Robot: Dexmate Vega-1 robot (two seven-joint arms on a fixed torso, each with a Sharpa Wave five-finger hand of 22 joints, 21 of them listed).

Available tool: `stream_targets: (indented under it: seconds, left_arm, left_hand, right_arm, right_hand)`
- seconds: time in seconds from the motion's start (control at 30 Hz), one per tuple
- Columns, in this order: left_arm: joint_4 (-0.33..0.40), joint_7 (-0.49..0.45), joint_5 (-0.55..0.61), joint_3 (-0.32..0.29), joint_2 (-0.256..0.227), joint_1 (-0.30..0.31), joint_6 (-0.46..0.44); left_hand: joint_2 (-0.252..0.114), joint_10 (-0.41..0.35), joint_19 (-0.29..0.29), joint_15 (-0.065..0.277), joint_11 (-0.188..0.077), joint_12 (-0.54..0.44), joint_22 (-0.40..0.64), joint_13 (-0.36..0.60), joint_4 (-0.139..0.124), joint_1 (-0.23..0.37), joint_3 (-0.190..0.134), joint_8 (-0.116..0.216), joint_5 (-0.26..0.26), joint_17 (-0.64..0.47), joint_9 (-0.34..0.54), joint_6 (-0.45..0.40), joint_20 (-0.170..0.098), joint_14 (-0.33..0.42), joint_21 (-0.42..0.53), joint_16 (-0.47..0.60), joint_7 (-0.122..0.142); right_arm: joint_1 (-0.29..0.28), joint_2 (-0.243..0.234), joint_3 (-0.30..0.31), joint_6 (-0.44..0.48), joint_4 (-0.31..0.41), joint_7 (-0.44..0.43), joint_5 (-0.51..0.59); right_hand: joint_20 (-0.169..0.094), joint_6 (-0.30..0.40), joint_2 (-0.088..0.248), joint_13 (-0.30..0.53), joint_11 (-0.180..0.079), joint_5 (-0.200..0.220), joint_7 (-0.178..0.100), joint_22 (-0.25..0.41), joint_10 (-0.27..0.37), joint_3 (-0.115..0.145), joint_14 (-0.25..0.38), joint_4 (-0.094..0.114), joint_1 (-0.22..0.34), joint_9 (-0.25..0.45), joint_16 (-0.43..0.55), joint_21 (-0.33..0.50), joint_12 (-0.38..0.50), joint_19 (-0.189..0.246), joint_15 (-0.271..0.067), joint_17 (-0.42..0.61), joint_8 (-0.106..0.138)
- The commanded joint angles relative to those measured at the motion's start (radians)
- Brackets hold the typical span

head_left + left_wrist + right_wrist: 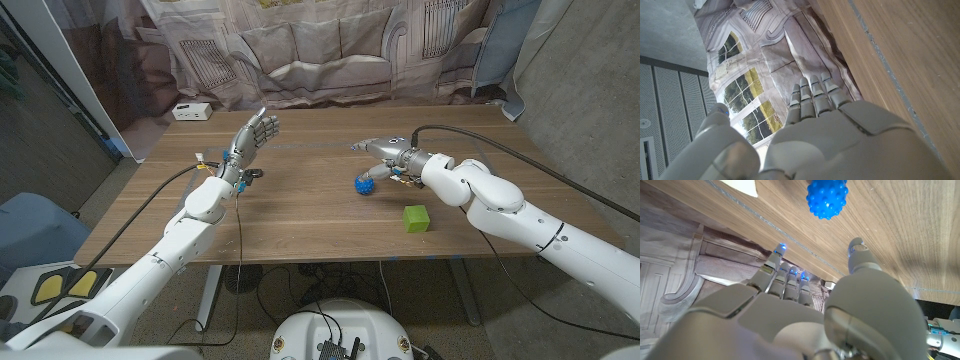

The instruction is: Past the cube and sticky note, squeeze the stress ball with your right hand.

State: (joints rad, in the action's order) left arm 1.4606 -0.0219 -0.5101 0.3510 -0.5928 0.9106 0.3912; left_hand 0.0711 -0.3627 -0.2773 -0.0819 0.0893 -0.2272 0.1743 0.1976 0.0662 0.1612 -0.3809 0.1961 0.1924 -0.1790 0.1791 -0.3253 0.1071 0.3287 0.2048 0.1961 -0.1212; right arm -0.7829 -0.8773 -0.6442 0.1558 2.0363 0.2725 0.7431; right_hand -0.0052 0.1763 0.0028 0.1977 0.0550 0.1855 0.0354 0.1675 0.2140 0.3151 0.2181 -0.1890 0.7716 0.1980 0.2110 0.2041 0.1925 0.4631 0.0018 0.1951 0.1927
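1. The right hand (383, 152) hovers above the wooden table (300, 215), its fingers (362, 146) stretched out and apart, grasping nothing.
2. The blue spiky stress ball (365, 185) lies on the table just below and beside that hand, apart from the fingers; nothing touches it.
3. In the right wrist view the stress ball (827, 199) sits on the wood grain beyond the right hand (805, 315), with the thumb (860, 255) raised towards it and clear air between them.
4. A green cube (417, 218) stands on the table nearer the robot than the ball, just beside the right forearm (480, 195).
5. A white corner, possibly the sticky note (742, 186), shows at the edge of the right wrist view on the table; I cannot tell more about it.
6. The left hand (250, 138) is raised over the left part of the table, palm upright, fingers (265, 124) extended and loosely spread, holding nothing.
7. In the left wrist view the left hand (840, 135) points along the table edge towards a printed curtain (755, 75).
8. A small white box (191, 111) rests at the far left corner of the table, well apart from both hands.
9. A black cable (520, 155) runs along the right arm.
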Motion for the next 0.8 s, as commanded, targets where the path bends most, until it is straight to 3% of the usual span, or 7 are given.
stream_targets:
  seconds: [0.03, 0.27, 0.8]
  left_arm:
    - [0.008, -0.002, -0.001, 0.003, -0.003, -0.002, -0.013]
    - [0.017, -0.006, -0.001, 0.001, -0.005, -0.001, -0.019]
    - [0.013, -0.001, -0.007, 0.001, -0.004, -0.003, -0.019]
  left_hand:
    - [-0.008, -0.013, -0.008, 0.001, -0.001, -0.002, 0.006, 0.005, 0.005, 0.001, -0.003, -0.002, -0.001, -0.002, 0.003, -0.010, 0.000, 0.006, -0.001, -0.003, -0.002]
    - [-0.010, -0.015, -0.010, 0.001, -0.002, -0.002, 0.006, 0.005, 0.006, 0.001, -0.003, -0.001, -0.001, -0.002, 0.003, -0.013, 0.000, 0.007, -0.001, -0.003, -0.004]
    - [-0.016, -0.018, -0.013, 0.002, 0.001, -0.001, 0.006, 0.006, 0.007, 0.003, -0.005, -0.001, -0.001, -0.002, 0.003, -0.017, 0.002, 0.010, -0.001, -0.003, -0.004]
  right_arm:
    - [0.023, 0.010, -0.018, -0.007, -0.024, 0.041, -0.015]
    - [0.038, 0.019, -0.032, -0.008, -0.041, 0.063, -0.025]
    - [0.073, 0.040, -0.070, -0.017, -0.082, 0.095, -0.026]
  right_hand:
    - [0.000, -0.004, -0.003, 0.003, -0.008, 0.007, -0.005, 0.002, 0.009, 0.011, 0.013, 0.000, 0.029, 0.002, 0.005, 0.003, 0.005, 0.014, -0.002, 0.000, 0.005]
    - [-0.002, -0.007, -0.019, 0.002, -0.025, 0.007, -0.014, 0.002, 0.024, 0.013, 0.031, 0.004, 0.056, 0.002, 0.008, 0.005, 0.011, 0.032, -0.008, -0.002, 0.006]
    - [-0.001, -0.022, -0.023, 0.001, -0.017, 0.007, -0.008, 0.002, 0.015, 0.015, 0.052, 0.012, 0.076, 0.003, 0.015, 0.009, 0.007, 0.061, -0.007, 0.001, 0.003]
